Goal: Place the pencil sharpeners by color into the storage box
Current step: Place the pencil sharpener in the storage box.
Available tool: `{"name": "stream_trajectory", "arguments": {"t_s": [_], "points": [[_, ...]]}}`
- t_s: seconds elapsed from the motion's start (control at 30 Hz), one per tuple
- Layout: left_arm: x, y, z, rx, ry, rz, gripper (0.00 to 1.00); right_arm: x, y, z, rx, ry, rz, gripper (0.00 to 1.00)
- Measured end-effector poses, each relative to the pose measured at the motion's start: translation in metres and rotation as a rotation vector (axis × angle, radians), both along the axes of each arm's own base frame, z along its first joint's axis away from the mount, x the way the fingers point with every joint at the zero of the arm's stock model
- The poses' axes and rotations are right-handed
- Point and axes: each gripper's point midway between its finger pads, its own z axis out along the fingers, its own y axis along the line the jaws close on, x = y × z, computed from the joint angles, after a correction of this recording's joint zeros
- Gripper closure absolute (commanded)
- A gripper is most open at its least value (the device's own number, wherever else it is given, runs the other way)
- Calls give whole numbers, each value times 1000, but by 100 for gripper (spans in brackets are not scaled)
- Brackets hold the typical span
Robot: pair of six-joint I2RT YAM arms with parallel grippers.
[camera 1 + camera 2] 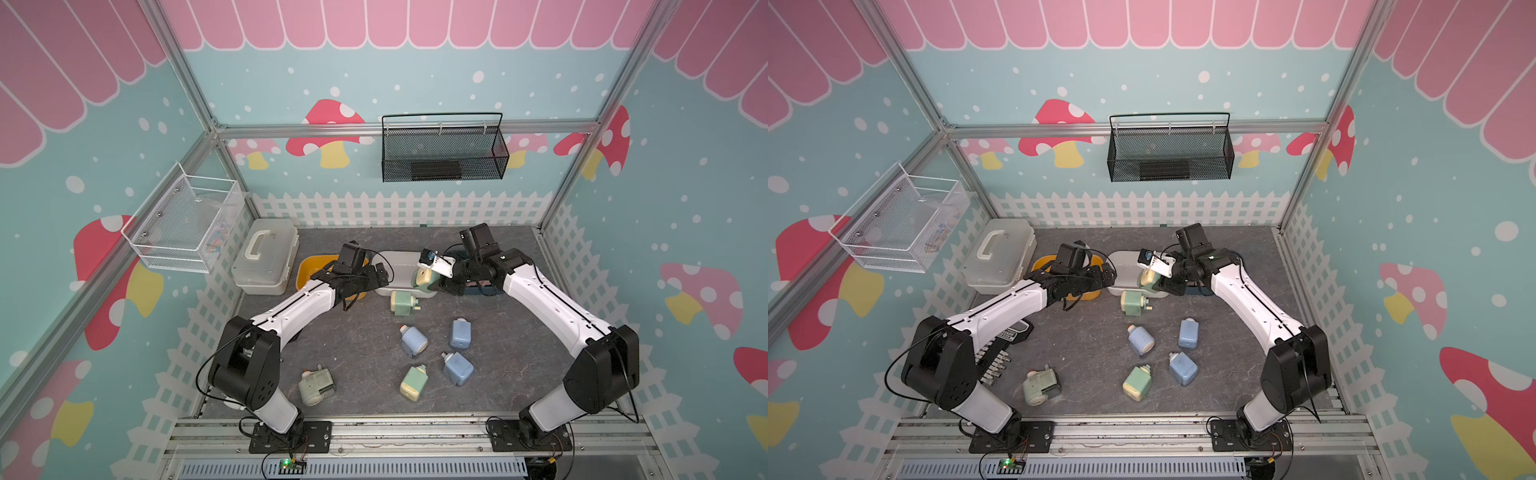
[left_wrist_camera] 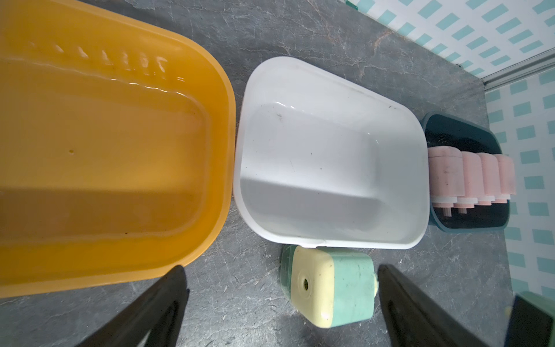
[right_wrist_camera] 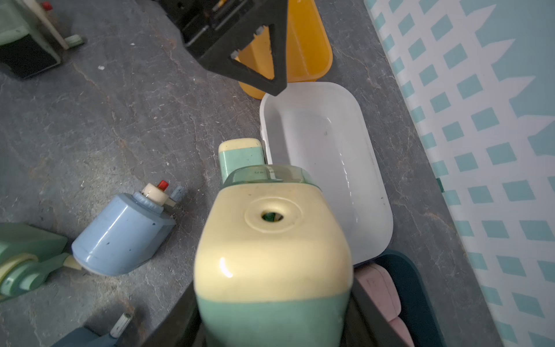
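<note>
My right gripper (image 1: 434, 284) is shut on a green pencil sharpener (image 3: 270, 255) with a cream end, held over the near edge of the white storage box (image 1: 397, 257). My left gripper (image 2: 280, 270) stands open just left of that box. Another green sharpener (image 2: 339, 285) lies on the table below its fingers, ungripped. The yellow box (image 2: 210, 75) and the white box (image 2: 300, 75) are empty. The dark teal box (image 2: 450, 120) holds several pink sharpeners (image 2: 471, 177). Three blue sharpeners (image 1: 414, 340) (image 1: 460, 333) (image 1: 457, 368) and three green ones (image 1: 413, 383) (image 1: 318, 384) lie on the table.
A translucent lidded case (image 1: 266, 257) with a handle stands at the back left, beside the yellow box. A white wire basket (image 1: 183, 224) hangs on the left wall and a black mesh basket (image 1: 442, 153) on the back wall. A tool set (image 1: 1000, 353) lies by the left arm's base.
</note>
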Motion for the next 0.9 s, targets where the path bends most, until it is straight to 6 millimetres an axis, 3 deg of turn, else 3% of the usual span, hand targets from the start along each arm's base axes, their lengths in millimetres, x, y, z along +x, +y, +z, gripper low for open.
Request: {"name": "stream_trajectory", "arguments": {"t_s": [0.27, 0.43, 0.63, 0.9], "points": [[-1, -2, 0, -7, 4, -11, 1, 18, -22, -25, 33, 91, -340, 100], [1, 5, -2, -5, 13, 9, 1, 18, -30, -35, 83, 179, -507, 100], [17, 27, -9, -53, 56, 65, 2, 15, -31, -38, 170, 297, -663, 100], [38, 21, -11, -35, 54, 59, 2, 19, -27, -48, 213, 420, -789, 100]]}}
